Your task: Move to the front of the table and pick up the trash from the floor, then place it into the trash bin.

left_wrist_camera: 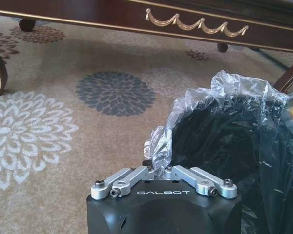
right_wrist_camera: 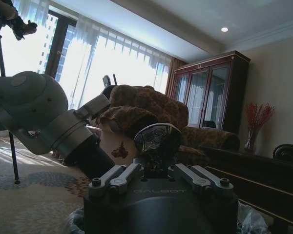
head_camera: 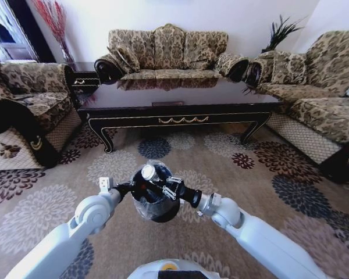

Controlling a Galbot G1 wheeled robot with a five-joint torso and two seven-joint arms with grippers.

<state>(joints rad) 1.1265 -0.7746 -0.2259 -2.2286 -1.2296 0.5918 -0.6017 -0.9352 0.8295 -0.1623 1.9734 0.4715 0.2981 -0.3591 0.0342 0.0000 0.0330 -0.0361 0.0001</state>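
The black trash bin [head_camera: 156, 208] with its clear liner is held up off the floor [head_camera: 232, 174] between my two arms, in front of the long dark table [head_camera: 180, 107]. My left gripper [head_camera: 130, 189] is shut on the bin's rim and liner [left_wrist_camera: 158, 146]. In the left wrist view its fingers [left_wrist_camera: 136, 174] pinch the crinkled plastic. Just above the bin's mouth, my right gripper [head_camera: 161, 183] is shut on a clear plastic bottle [head_camera: 149, 172]. That bottle's shiny rounded end [right_wrist_camera: 157, 139] sits between the fingers in the right wrist view.
Patterned sofas [head_camera: 168, 49] ring the table, with one at the left [head_camera: 23, 104] and one at the right [head_camera: 320, 99]. The table's front rail with its gold ornament [left_wrist_camera: 195, 22] lies close ahead. Open carpet [left_wrist_camera: 63, 126] spreads under the bin.
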